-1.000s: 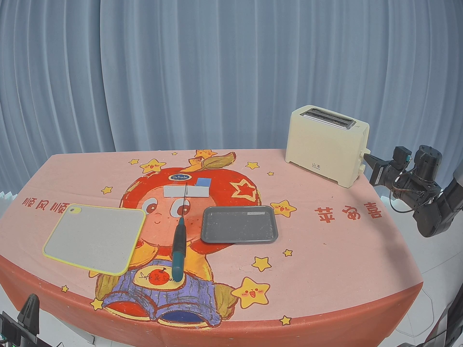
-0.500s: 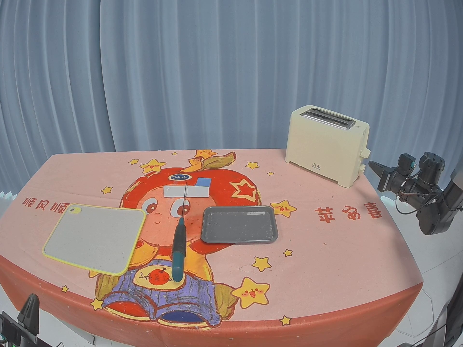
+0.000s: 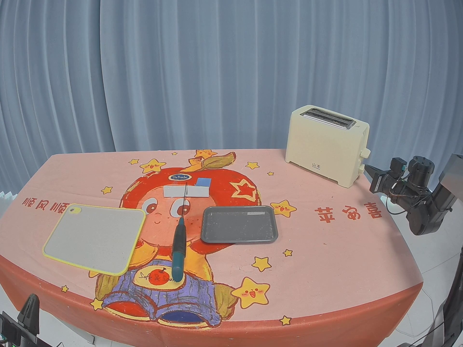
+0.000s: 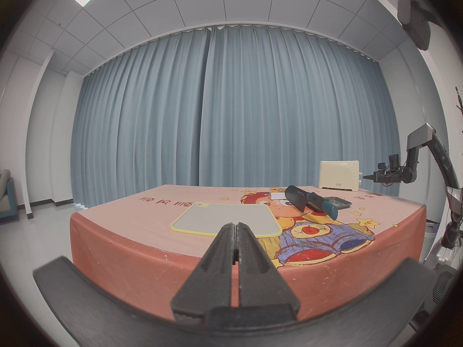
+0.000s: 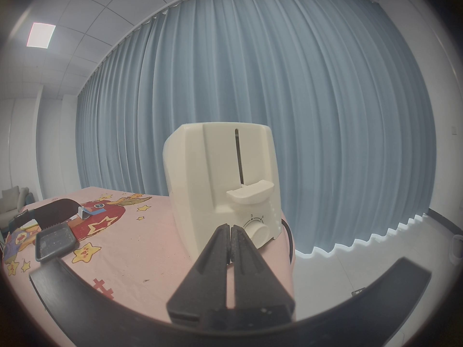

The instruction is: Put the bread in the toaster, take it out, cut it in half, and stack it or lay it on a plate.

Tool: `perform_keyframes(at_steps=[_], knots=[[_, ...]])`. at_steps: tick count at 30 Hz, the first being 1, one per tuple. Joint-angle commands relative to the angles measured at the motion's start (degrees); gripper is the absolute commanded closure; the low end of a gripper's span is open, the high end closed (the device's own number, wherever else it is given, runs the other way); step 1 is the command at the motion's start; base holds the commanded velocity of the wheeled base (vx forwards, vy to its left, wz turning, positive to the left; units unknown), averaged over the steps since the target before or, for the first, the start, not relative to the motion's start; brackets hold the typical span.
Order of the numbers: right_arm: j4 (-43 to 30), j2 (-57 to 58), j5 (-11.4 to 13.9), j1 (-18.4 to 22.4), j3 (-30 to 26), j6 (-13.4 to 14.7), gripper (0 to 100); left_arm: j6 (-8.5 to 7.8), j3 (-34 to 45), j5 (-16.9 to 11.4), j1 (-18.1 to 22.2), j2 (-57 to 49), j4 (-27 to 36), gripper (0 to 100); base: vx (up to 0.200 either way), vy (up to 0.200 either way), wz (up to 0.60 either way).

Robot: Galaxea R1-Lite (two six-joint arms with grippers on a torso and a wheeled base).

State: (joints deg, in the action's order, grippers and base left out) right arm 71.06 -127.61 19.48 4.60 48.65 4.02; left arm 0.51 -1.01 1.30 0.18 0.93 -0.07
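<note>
At the frame's right the toaster [image 3: 325,145] stood on the worktop [image 3: 337,246], bread probably inside. The right claw [image 3: 367,168], shut and empty, had drawn back from the low lever [image 5: 250,191]; pressing looked done. The left claw [image 4: 236,225] was shut and empty.

The right gripper [image 5: 230,230], its two dark fingers pressing together, is pointing at the narrow end of a cream toaster [image 5: 212,169], which is standing at the edge of a pink, cartoon-printed surface [image 5: 140,261]. The toaster's lever [image 5: 250,192] is sitting at the bottom of its vertical slot, just above a round dial [image 5: 256,227]. Farther off on the surface, a dark grey tray [image 5: 54,242] is lying near a dark-bladed knife [image 5: 53,210]. Blue curtains [image 5: 347,102] are hanging behind.
</note>
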Motion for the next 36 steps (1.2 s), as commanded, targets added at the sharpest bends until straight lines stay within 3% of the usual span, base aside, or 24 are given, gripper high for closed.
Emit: perform_keyframes(at_steps=[1,15,36], knots=[[-0.04,-1.59,-0.67,-0.11,1.18,0.02,100,0.02,1.01,0.01,0.08,-0.31,-0.01,100,0.000,0.000,0.00],[-0.83,-4.31,-1.02,0.06,5.93,0.02,100,0.02,1.01,0.01,0.08,-0.31,-0.01,100,0.000,0.000,0.00],[-0.83,-5.54,-1.02,0.41,6.02,0.02,100,0.02,1.01,0.01,0.08,-0.31,-0.01,100,0.000,0.000,0.00]])
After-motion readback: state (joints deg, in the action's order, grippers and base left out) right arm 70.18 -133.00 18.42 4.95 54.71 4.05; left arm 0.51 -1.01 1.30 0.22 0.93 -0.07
